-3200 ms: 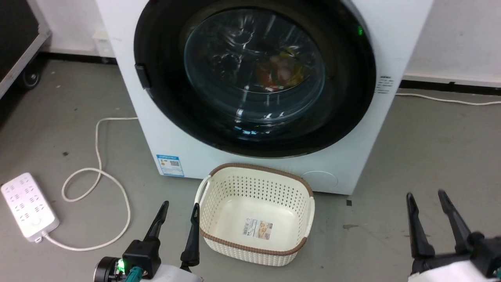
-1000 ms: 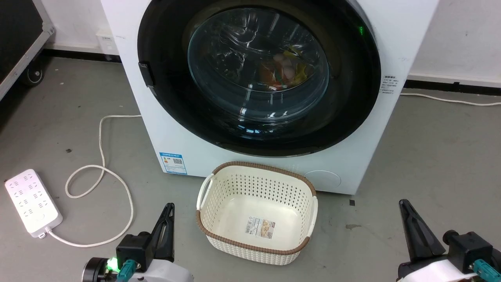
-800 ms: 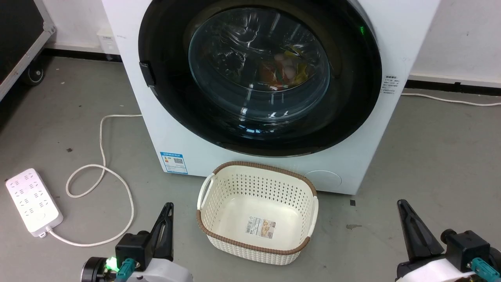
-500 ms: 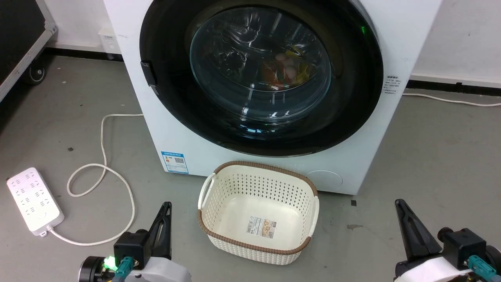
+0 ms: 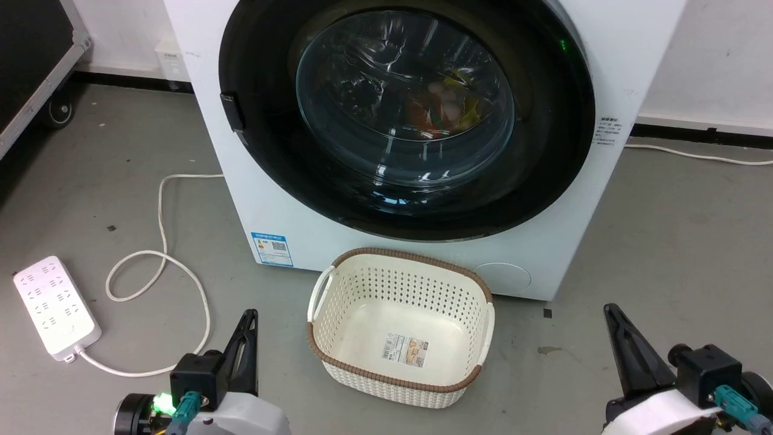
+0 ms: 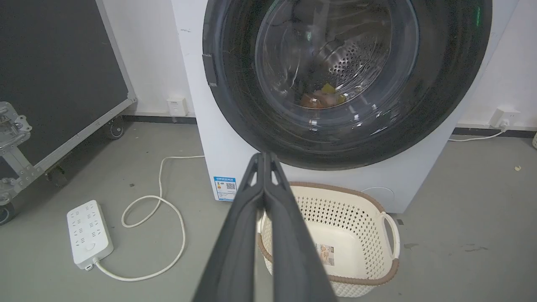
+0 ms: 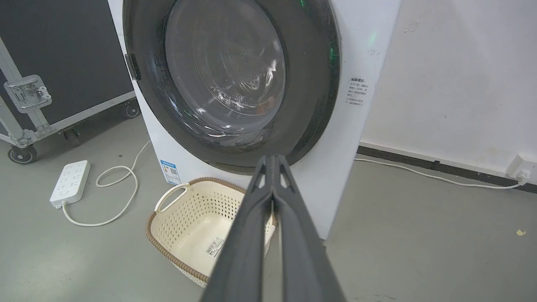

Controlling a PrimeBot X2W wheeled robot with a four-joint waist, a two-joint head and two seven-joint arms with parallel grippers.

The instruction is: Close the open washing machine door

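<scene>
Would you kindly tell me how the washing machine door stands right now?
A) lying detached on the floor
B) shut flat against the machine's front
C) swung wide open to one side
B: the washing machine door lies flat against the white front of the washing machine, with no gap visible at its rim.

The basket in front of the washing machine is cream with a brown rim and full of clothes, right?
Not full: the head view shows the basket empty, just a label on its bottom. It is cream, brown-rimmed, in front of the washing machine.
</scene>
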